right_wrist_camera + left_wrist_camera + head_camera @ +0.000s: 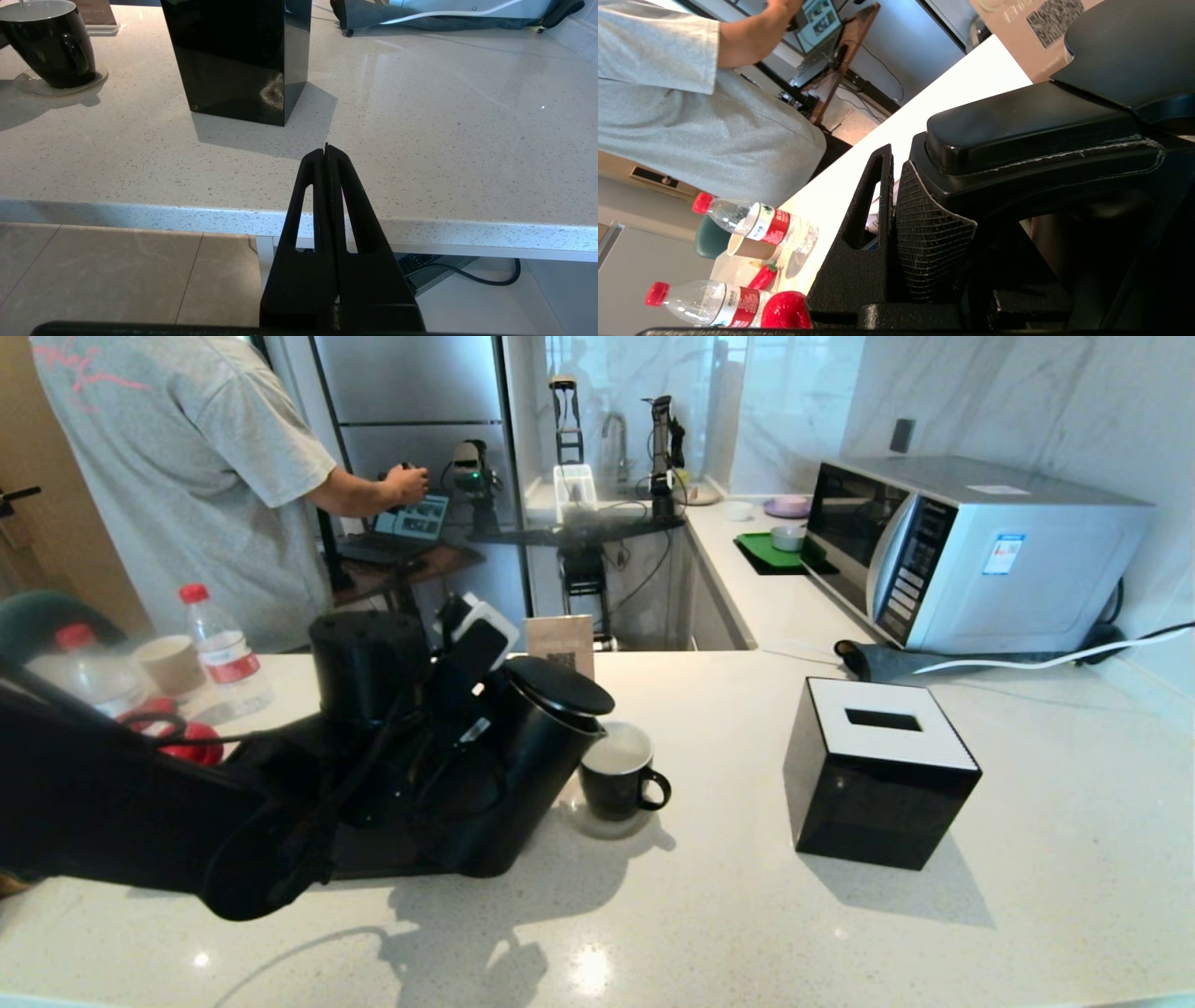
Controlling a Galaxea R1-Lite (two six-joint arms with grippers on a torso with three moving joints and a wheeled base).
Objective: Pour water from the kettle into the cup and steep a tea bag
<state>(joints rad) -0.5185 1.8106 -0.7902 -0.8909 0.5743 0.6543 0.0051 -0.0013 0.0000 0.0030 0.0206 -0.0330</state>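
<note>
The matte-black kettle (532, 756) is tilted to the right, with its spout over the rim of the cup (616, 775). The cup is a small black mug with a white inside, also seen in the right wrist view (51, 46). My left gripper (966, 200) is shut on the kettle's loop handle (1041, 126), and the meshed pad (929, 233) presses against it. I see a thin stream of water falling into the cup. The tea bag is hidden. My right gripper (327, 149) is shut and empty, hanging just off the counter's front edge (140, 217).
A black tissue box (878, 775) stands right of the cup, with a microwave (971, 551) behind it. Water bottles (224, 649), a tan paper cup (173, 663) and a red object (187, 737) sit at the far left. A person (187, 476) stands behind the counter.
</note>
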